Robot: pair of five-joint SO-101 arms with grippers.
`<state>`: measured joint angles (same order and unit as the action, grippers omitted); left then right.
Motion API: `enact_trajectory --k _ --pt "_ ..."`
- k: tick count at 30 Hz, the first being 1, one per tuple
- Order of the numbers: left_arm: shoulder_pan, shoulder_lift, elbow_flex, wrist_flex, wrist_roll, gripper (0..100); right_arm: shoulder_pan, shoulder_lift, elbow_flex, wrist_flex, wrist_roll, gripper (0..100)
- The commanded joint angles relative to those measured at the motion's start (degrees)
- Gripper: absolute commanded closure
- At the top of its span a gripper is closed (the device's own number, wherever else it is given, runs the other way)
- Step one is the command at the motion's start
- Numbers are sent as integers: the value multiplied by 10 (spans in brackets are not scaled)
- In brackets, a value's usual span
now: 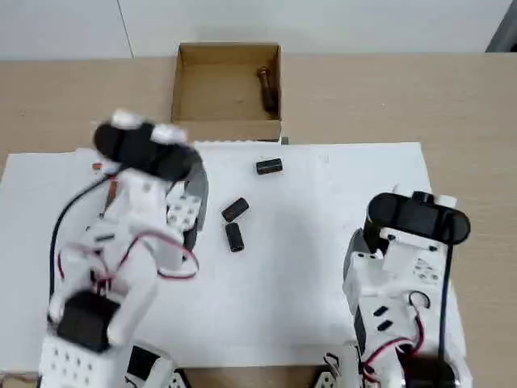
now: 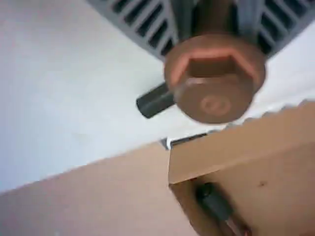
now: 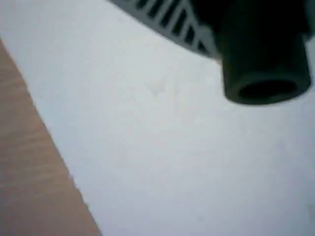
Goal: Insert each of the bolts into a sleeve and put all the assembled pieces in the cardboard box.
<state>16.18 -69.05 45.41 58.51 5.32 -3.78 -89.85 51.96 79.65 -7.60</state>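
My left gripper [image 2: 212, 17] is shut on a copper bolt [image 2: 214, 78], whose hex head faces the wrist camera. It hangs over the white paper near the cardboard box [image 1: 228, 121]. Inside the box lies one bolt in a sleeve [image 1: 268, 89], also seen in the left wrist view [image 2: 216, 206]. Three loose black sleeves lie on the paper: one close to the box [image 1: 269, 166] and two side by side [image 1: 234, 210] [image 1: 234, 237]. My right gripper [image 3: 236, 14] is shut on a black sleeve [image 3: 263, 64], its open end toward the camera, above the paper's right part.
The white paper [image 1: 307, 267] covers most of the wooden table [image 1: 388, 97]. The left arm [image 1: 145, 202] stands over the paper's left side, the right arm [image 1: 404, 267] over its right. A small copper-coloured piece [image 1: 95, 166] lies near the paper's left edge.
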Motion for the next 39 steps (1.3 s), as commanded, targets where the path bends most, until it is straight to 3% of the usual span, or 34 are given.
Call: enact_trajectory --k 1,9,15,27,31,39 --pt "-3 -135 109 -53 33 994 -22 -14 23 -38 4 995" --pt "-4 -359 266 -60 101 994 -73 -148 155 -93 44 995" --pt "-62 -342 272 -69 180 994 -100 -140 179 -126 51 995" --pt "-71 -350 305 -72 302 993 -313 -140 287 -206 107 995" --pt "-69 -352 305 -77 321 993 -339 -140 312 -206 146 995" --pt "-59 -351 309 -138 357 993 -368 -140 333 -255 154 995"
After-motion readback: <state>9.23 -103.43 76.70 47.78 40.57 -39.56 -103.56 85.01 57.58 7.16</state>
